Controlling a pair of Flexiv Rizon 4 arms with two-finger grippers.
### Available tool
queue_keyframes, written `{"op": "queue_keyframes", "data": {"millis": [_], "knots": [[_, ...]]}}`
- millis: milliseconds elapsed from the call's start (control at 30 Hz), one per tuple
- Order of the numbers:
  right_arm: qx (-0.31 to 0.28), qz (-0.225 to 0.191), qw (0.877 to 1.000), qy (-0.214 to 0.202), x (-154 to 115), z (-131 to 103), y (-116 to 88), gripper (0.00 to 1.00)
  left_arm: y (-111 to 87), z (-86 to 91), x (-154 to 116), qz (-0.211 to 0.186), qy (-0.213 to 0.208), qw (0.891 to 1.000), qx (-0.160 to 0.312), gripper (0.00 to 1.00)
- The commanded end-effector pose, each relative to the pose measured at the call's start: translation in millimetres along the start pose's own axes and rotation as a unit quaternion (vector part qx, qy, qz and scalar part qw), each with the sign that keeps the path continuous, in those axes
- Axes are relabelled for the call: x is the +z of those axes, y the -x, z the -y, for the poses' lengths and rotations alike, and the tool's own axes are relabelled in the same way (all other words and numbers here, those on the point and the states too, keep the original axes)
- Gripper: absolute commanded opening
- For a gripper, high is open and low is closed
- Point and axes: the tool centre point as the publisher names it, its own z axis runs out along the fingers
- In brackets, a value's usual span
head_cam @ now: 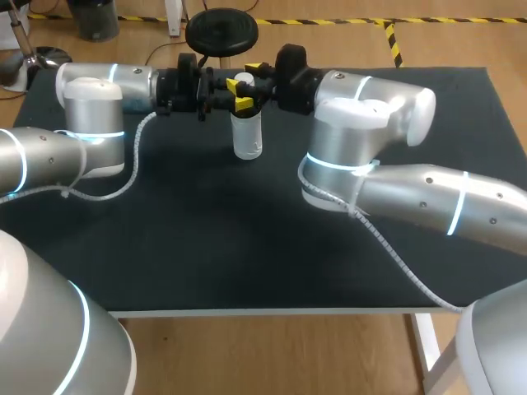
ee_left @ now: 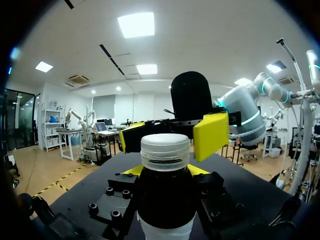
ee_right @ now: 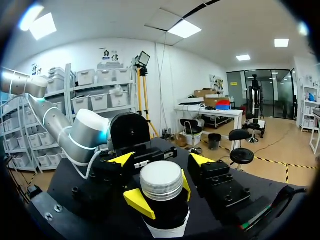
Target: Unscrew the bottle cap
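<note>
Our L gripper point(ee_left: 166, 171) grips the bottle point(ee_left: 166, 202) just under its cap point(ee_left: 165, 152), held upright on the table point(head_cam: 247, 247), far-mid. Our R gripper point(ee_right: 161, 160) stands wide, tips either side of cap, opp. ours.

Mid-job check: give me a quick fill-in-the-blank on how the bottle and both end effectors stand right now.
1. The bottle stands ___ on the table.
2. The left end effector is shut on the bottle just ___ its cap.
3. The right end effector is ___, with one finger at either side of the cap.
Missing words: upright; below; open.
</note>
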Motion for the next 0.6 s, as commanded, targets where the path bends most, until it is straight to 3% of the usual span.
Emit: {"op": "queue_keyframes", "data": {"millis": [33, 200, 367, 600], "knots": [[-0.001, 0.003, 1.000, 0.003, 2.5, 2.0, 0.0, 0.42, -0.3, -0.6, 0.5, 0.001, -0.001, 1.000, 0.001, 0.00], [-0.001, 0.001, 1.000, 0.002, 2.3, 2.4, 1.5, 0.00, -0.3, -0.6, 0.5, 0.001, -0.001, 1.000, 0.001, 0.00], [0.001, -0.012, 1.000, 0.001, 2.8, 4.3, 3.6, 0.00, -0.3, -0.6, 0.5, 0.001, -0.001, 1.000, 0.001, 0.00], [0.010, -0.121, 0.992, 0.014, 1.1, 6.1, 5.2, 0.00, -0.3, -0.6, 0.5, 0.001, -0.001, 1.000, 0.001, 0.00]]}}
